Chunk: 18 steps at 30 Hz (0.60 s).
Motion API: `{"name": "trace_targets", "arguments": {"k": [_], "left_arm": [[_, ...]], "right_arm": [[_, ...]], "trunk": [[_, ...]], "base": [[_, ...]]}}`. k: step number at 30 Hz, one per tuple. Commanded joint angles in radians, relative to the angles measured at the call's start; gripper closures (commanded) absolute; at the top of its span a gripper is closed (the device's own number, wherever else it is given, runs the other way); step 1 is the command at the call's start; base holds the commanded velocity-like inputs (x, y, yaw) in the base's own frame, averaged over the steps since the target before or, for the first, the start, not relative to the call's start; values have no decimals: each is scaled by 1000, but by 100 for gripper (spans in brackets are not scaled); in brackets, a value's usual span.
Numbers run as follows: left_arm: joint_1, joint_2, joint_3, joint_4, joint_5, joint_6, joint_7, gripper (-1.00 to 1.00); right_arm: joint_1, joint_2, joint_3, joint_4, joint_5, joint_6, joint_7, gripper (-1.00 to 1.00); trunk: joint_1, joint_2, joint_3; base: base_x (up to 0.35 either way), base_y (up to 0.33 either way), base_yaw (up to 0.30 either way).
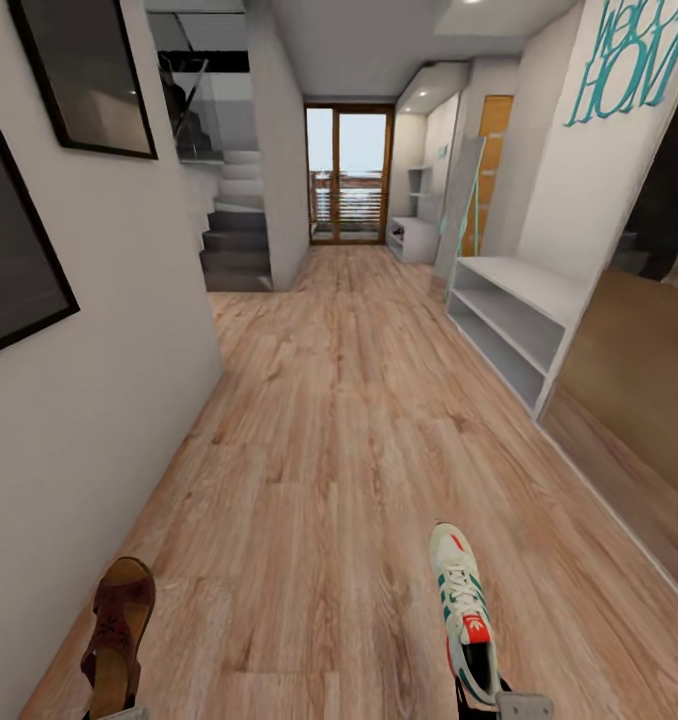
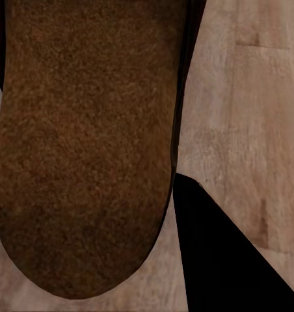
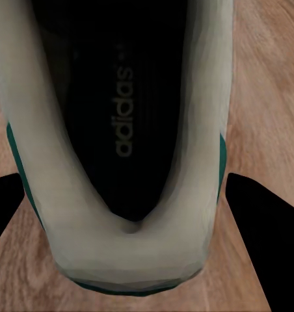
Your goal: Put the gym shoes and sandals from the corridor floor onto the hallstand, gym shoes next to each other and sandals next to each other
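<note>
My left gripper (image 1: 117,713), at the head view's bottom edge, is shut on a reddish-brown sandal (image 1: 117,625) held above the corridor floor (image 1: 329,440). Its brown sole (image 2: 82,149) shows in the left wrist view beside a dark finger (image 2: 225,260). My right gripper (image 1: 499,705) is shut on a white gym shoe (image 1: 462,600) with green stripes and a red tongue label, toe pointing away. In the right wrist view, the shoe's heel opening (image 3: 127,130) sits between two dark fingers (image 3: 264,221). The hallstand (image 1: 414,238), with shelves above it, stands far down the corridor on the right.
A white two-shelf bench (image 1: 519,310) under teal wall letters stands against the right wall, nearer to me. A leaning mirror (image 1: 459,205) follows it. The left wall carries dark frames (image 1: 19,250). Stairs (image 1: 234,250) rise at far left, and a glass door (image 1: 347,175) ends the corridor.
</note>
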Motion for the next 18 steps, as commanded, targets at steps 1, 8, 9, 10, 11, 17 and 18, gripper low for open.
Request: {"name": "trace_targets", "arguments": {"k": [1, 8, 9, 10, 11, 17, 18], "left_arm": [[-1, 0, 1, 1, 2, -2, -4, 100], [-1, 0, 2, 0, 2, -3, -4, 100], [-1, 0, 2, 0, 2, -4, -4, 100], [-1, 0, 2, 0, 2, -4, -4, 100], [-1, 0, 2, 0, 2, -4, -4, 100], [-1, 0, 2, 0, 2, -3, -4, 100], [-1, 0, 2, 0, 2, -3, -4, 100]], "right_arm": [[0, -1, 3, 0, 2, -2, -6, 100], [0, -5, 1, 1, 3, -1, -5, 100], [0, -5, 1, 1, 3, -1, -5, 100], [0, -6, 1, 1, 3, -1, -4, 100], [0, -6, 2, 1, 3, -1, -4, 100], [0, -5, 3, 0, 3, -1, -5, 100], [0, -5, 3, 0, 3, -1, -5, 100]], "trunk": [[0, 0, 0], [0, 0, 2], [0, 0, 2], [0, 0, 2], [0, 0, 2], [0, 0, 2], [0, 0, 2]], "base": [[339, 0, 180], [339, 0, 52], [339, 0, 7], [339, 0, 5], [339, 0, 3], [339, 0, 1], [339, 0, 0]]}}
